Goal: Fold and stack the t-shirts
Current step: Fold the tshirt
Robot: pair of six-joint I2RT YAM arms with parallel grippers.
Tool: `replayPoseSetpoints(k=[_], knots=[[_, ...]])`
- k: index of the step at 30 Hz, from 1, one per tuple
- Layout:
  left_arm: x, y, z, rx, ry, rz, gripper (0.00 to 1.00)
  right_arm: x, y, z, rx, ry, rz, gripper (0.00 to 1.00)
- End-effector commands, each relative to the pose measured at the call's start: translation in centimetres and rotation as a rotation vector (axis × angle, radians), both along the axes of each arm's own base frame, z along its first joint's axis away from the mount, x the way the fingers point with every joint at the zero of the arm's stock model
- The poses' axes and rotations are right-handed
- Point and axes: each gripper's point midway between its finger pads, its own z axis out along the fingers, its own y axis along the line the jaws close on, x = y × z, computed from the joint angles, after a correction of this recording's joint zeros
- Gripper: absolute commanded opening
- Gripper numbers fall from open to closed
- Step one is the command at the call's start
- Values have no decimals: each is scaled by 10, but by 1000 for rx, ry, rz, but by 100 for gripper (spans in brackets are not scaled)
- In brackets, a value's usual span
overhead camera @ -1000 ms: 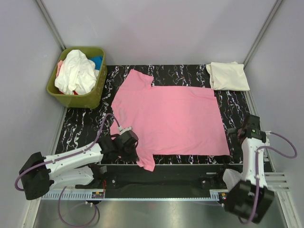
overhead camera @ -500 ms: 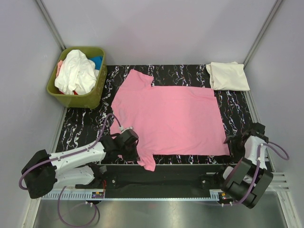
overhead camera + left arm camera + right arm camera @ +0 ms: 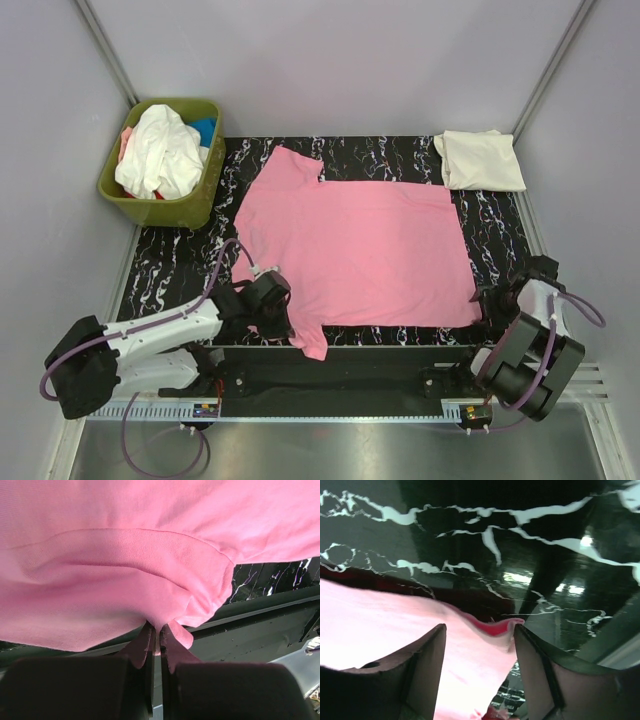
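A bright pink t-shirt (image 3: 360,250) lies spread flat on the black marbled table (image 3: 170,270). My left gripper (image 3: 287,322) sits at its near left sleeve. In the left wrist view that gripper (image 3: 158,635) is shut on a pinch of the pink t-shirt (image 3: 125,570), which bunches above the jaws. My right gripper (image 3: 485,303) is low at the near right hem corner. In the right wrist view it (image 3: 480,627) is open, its jaws astride the curled corner of the pink t-shirt (image 3: 395,630). A cream t-shirt (image 3: 480,160) lies folded at the far right.
An olive-green bin (image 3: 160,205) at the far left holds white t-shirts (image 3: 158,150) and a blue one (image 3: 205,128). Grey walls close in the table on three sides. A metal rail (image 3: 330,410) runs along the near edge between the arm bases.
My right arm has dropped straight down at the near right hem corner, and its jaws have narrowed. The left arm has shifted slightly and still grips the sleeve.
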Motion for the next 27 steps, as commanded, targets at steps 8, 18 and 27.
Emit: replayPoseSetpoints(k=[8, 18, 27], knots=[[4, 4, 0, -27, -31, 22, 3, 17, 12, -1, 19, -58, 111, 78], [2, 8, -7, -34, -22, 37, 3, 22, 11, -1, 14, -65, 147, 6], [6, 12, 17, -23, -49, 31, 3, 22, 18, 21, 7, -124, 210, 0]])
